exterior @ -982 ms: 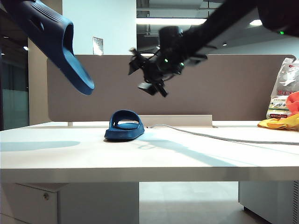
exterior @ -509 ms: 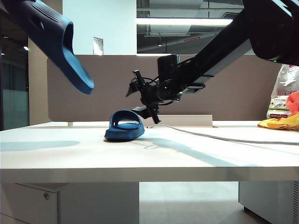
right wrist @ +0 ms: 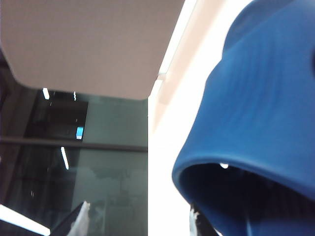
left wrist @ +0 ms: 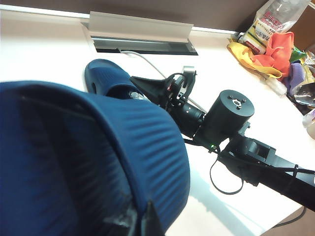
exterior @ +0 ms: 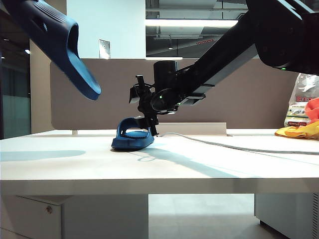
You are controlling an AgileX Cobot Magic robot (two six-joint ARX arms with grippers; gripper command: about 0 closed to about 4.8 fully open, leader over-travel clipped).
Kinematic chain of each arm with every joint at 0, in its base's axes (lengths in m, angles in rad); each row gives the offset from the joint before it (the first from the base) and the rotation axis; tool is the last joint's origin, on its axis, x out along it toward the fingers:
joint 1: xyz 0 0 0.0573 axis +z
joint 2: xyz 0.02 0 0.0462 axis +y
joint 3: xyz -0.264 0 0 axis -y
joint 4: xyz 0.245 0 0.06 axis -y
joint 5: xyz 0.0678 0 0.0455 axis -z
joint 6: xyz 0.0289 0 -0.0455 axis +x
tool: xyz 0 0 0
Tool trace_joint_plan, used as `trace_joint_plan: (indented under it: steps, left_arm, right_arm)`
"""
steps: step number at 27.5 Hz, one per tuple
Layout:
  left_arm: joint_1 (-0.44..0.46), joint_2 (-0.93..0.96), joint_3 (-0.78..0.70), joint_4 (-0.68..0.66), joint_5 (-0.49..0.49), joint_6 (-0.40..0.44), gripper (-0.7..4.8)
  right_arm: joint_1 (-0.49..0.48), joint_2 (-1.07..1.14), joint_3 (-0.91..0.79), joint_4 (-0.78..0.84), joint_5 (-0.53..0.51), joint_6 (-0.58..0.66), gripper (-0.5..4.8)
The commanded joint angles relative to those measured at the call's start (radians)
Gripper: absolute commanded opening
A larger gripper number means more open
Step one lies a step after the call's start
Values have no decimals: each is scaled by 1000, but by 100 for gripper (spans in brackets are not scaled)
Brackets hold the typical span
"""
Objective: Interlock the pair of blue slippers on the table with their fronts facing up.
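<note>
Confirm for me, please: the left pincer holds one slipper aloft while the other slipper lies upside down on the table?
Not quite. The exterior view shows the second slipper upright on its sole on the table, strap up. The left pincer does hold the first slipper aloft.

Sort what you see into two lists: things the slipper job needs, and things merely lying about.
Job:
- dark navy-blue moulded rubber slipper on the white flat-topped table
- matching navy slipper held aloft, left gripper shut on it
- right gripper, open at the table slipper

Lying about:
- printed plastic bag
- yellow and orange cloths
- grey cable
</note>
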State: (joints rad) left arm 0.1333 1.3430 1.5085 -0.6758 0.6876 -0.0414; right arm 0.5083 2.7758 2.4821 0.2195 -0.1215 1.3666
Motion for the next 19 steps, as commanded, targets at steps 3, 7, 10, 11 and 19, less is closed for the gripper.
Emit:
trace_joint_plan:
  steps: [3,7,10,11,19]
  left_arm:
    - [-1,-6,5,21,5,5,-6]
    - [-1,-6,5,20,5,5,-6]
    - [-1,-6,5,20,5,5,-6]
    - [-1,-6,5,20,5,5,-6]
    - [-1,-6,5,20,5,5,-6]
  right_arm:
    - [5,-6,5,-11,108,78,252]
    - [4,-2,5,-62,175,108,252]
    - [-5,14,5,-63,204,199,252]
    - [-7,18,5,-62,208,221,252]
    - [-14,37,5,-14,225,280,121]
